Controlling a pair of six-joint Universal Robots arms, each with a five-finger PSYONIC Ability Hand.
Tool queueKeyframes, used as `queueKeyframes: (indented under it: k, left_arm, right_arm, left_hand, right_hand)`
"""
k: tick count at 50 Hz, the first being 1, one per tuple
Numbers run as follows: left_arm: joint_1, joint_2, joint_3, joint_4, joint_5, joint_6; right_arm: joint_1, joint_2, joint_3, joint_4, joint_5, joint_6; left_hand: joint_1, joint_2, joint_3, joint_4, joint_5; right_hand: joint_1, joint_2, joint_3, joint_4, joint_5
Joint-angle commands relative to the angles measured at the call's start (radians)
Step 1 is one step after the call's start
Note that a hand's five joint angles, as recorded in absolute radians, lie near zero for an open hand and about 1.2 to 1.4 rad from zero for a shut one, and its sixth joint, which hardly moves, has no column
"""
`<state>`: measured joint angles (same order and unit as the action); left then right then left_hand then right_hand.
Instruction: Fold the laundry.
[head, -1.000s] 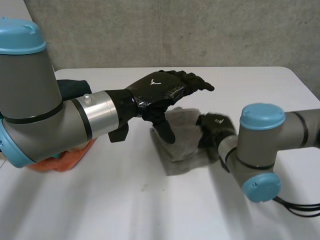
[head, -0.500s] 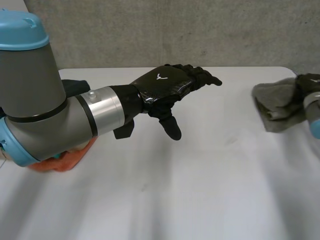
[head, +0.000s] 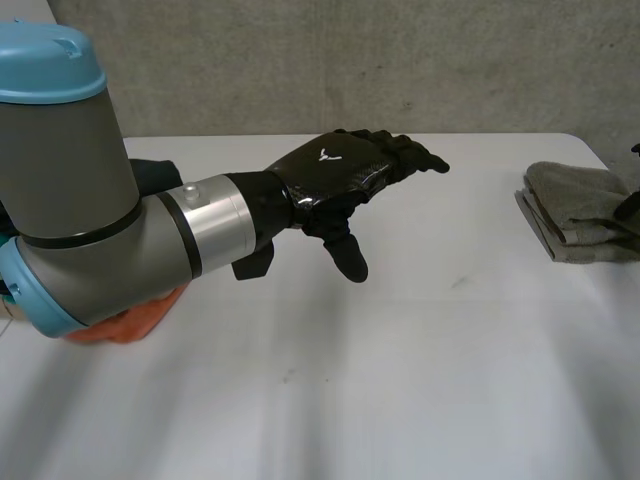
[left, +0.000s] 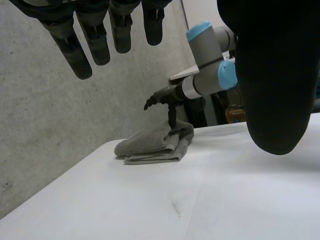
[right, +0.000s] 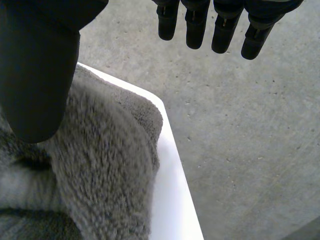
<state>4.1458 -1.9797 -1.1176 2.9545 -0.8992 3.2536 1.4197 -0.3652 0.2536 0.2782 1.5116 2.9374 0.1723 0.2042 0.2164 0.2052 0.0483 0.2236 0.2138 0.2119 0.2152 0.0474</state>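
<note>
A folded grey towel lies at the table's far right, close to the corner. My right hand stands over the towel with its fingers spread straight. Its thumb points down at the pile, and nothing is curled round the cloth. My left hand hovers open above the middle of the table, palm down, fingers straight and thumb hanging, holding nothing.
An orange cloth lies under my left arm at the table's left side, with a dark cloth behind it. A concrete wall runs along the table's far edge. The right arm reaches in from beyond the towel.
My right hand carried the folded grey towel from the middle of the table to the far right, set it down and opened. My left hand drifted slightly right.
</note>
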Motion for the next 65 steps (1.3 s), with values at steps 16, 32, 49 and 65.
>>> queueKeyframes:
  k: [16, 32, 49, 65]
  left_arm:
    - [0.096, 0.124, 0.027, 0.139, -0.331, -0.189]
    - [0.481, -0.049, 0.021, 0.186, -0.609, 0.257]
    - [0.508, -0.372, 0.197, 0.337, -0.623, 0.387]
    - [0.104, 0.091, 0.013, 0.449, -0.560, 0.108]
  right_arm:
    - [0.166, -0.617, 0.446, -0.336, 0.107, -0.127]
    - [0.536, -0.911, 1.231, -0.534, -0.196, -0.317]
    - [0.588, -0.900, 1.411, -0.544, -0.122, -0.346]
    - [0.489, -0.982, 1.385, -0.542, -0.064, -0.328]
  left_hand:
    - [0.006, -0.026, -0.038, -0.027, -0.045]
    - [0.006, -0.026, -0.038, -0.027, -0.045]
    - [1.224, 1.192, 1.180, 1.191, 1.173]
    - [1.224, 1.192, 1.180, 1.191, 1.173]
  right_hand:
    - [-0.049, -0.039, -0.037, -0.041, -0.047]
    - [-0.049, -0.039, -0.037, -0.041, -0.047]
    - [-0.049, -0.039, -0.037, -0.041, -0.047]
    - [-0.049, -0.039, -0.037, -0.041, -0.047]
